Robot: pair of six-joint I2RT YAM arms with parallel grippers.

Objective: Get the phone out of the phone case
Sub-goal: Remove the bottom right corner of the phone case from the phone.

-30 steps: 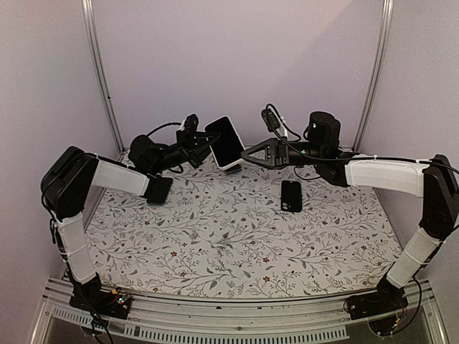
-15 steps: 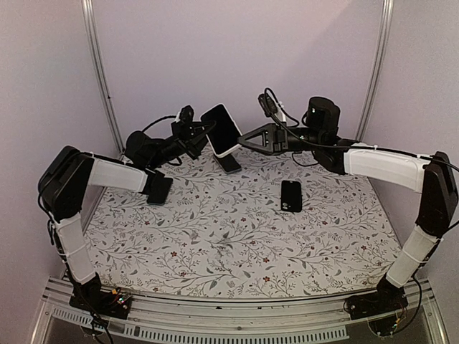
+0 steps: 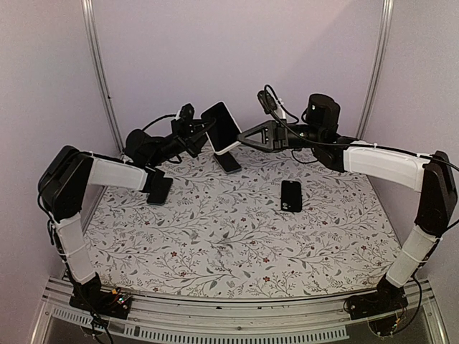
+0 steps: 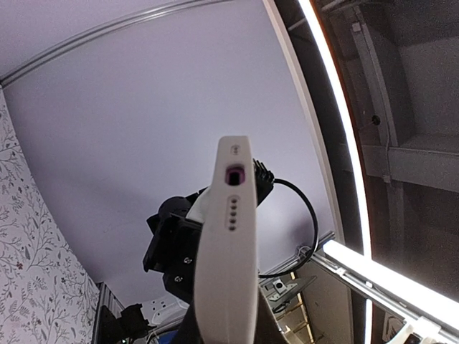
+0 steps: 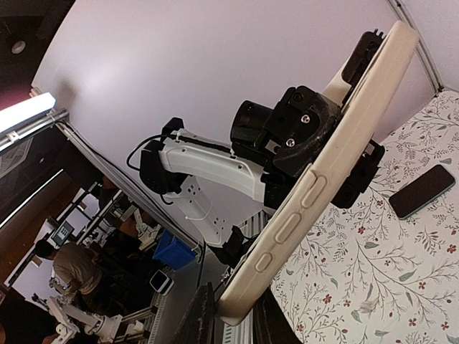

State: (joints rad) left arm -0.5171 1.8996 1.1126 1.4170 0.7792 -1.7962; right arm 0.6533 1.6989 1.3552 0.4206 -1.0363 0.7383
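The phone [image 3: 223, 126], seemingly seated in its white phone case [image 3: 230, 147], hangs tilted in the air above the back of the floral table [image 3: 229, 244]. The left gripper [image 3: 201, 136] is clenched on the case's left edge, and the right gripper [image 3: 242, 140] pinches the opposite lower edge. A dark handset [image 3: 291, 196] lies flat on the table, well apart.

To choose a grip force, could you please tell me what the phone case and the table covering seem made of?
The phone case looks like matte silicone or soft plastic: cream, no glare, buttons moulded into its edge. The table covering seems a printed sheet, cloth or vinyl: flat floral pattern, matte; no weave can be made out.
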